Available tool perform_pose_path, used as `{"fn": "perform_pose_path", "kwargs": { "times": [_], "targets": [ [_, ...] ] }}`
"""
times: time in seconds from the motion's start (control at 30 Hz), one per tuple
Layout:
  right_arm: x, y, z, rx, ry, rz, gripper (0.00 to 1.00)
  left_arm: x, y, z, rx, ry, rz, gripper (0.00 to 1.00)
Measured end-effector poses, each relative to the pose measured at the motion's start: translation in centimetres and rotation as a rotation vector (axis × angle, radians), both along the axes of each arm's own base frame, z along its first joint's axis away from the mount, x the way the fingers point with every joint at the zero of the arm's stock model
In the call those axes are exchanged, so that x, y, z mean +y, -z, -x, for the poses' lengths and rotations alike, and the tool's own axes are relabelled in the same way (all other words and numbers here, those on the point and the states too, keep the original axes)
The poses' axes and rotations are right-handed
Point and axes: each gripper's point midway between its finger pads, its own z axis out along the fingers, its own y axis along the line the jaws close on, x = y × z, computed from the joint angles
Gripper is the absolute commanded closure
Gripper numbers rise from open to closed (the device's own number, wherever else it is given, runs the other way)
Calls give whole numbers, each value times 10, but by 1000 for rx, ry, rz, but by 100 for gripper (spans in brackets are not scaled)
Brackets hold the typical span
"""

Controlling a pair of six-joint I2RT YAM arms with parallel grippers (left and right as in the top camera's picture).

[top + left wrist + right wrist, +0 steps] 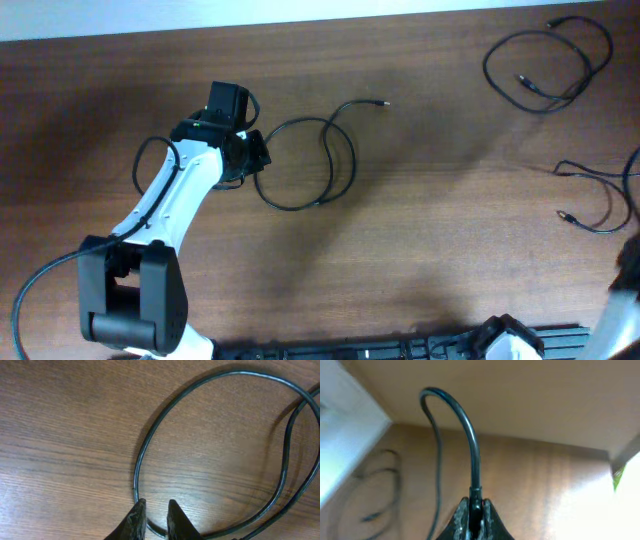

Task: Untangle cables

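1. The fingers [134, 522] of the left gripper [156, 505] are almost together. I can see a thin strip of wood between them. They are not pinching anything that I can see.
2. The middle cable [136, 467] goes right under those tips. It runs across the gap, not through it. From there it makes one big loose ring on the table [420, 250] and crosses over itself once.
3. Its small plug end [384, 102] lies past the ring, free and easy to reach.
4. The fingers [462, 515] of the right gripper [475, 505] are squeezed tight on the held cable [470, 435]. It stands up from them, bends over and hangs down.
5. Two more bunches lie apart from the ring: the far cable [486, 62] in the top corner and the side cable [592, 228] by the right edge. I think the held one is the side one, but I cannot be sure.
6. These cords look light, thin and floppy. They will slide on the wood and bend wherever you pull.
7. I would grab near a plug or on a bare stretch, not where two bits cross.
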Motion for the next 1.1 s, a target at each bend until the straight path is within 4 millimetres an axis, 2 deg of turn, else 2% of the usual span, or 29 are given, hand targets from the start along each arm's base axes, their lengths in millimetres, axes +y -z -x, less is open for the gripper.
{"fn": "perform_pose_path", "kwargs": {
  "times": [0.1, 0.13, 0.23, 0.3, 0.4, 0.43, 0.47, 0.53, 0.67, 0.8, 0.87, 0.9, 0.93, 0.97, 1.03, 1.07, 1.1],
  "targets": [
    [-38, 45, -31, 162, -4, -36, 96, 0, 0, 0, 0, 0, 0, 85],
    [-47, 70, -39, 234, -14, -76, 96, 0, 0, 0, -1, 0, 0, 84],
    [-66, 132, -55, 373, -32, -163, 96, -1, 0, 0, -1, 1, 0, 85],
    [-75, 162, -63, 423, -38, -197, 96, -1, 0, 0, -1, 2, 0, 84],
    [-81, 211, -70, 497, -50, -261, 86, -1, 0, 0, -1, 2, 0, 85],
    [-82, 220, -71, 513, -54, -271, 79, -1, 0, 0, -1, 2, 0, 86],
    [-84, 226, -73, 517, -57, -271, 62, -1, 0, 0, -1, 2, 0, 86],
    [-91, 225, -80, 500, -63, -242, 2, -1, 0, 0, -1, 2, 0, 86],
    [-95, 214, -84, 558, -113, -216, 1, -1, 0, 0, -1, 3, 0, 86],
    [-95, 192, -87, 599, -151, -234, 1, -1, 0, 0, -1, 3, 0, 85],
    [-83, 188, -92, 586, -214, -289, 1, -2, 0, 0, -1, 4, 4, 88],
    [-72, 186, -100, 546, -279, -329, 2, -2, 0, 0, 0, 4, 5, 94],
    [-58, 185, -109, 502, -348, -371, 1, -2, 0, 0, 0, 9, 7, 89],
    [-36, 186, -121, 438, -449, -440, 2, -2, 0, 0, -1, 12, 6, 77],
    [10, 186, -148, 319, -641, -563, 1, 0, 0, 1, 1, 45, -4, 61],
    [41, 183, -163, 259, -753, -625, 1, 3, 1, 2, 7, 57, -11, 37],
    [88, 176, -186, 189, -919, -695, 2, 10, 2, 5, 22, 50, -17, 28]
  ]
}}
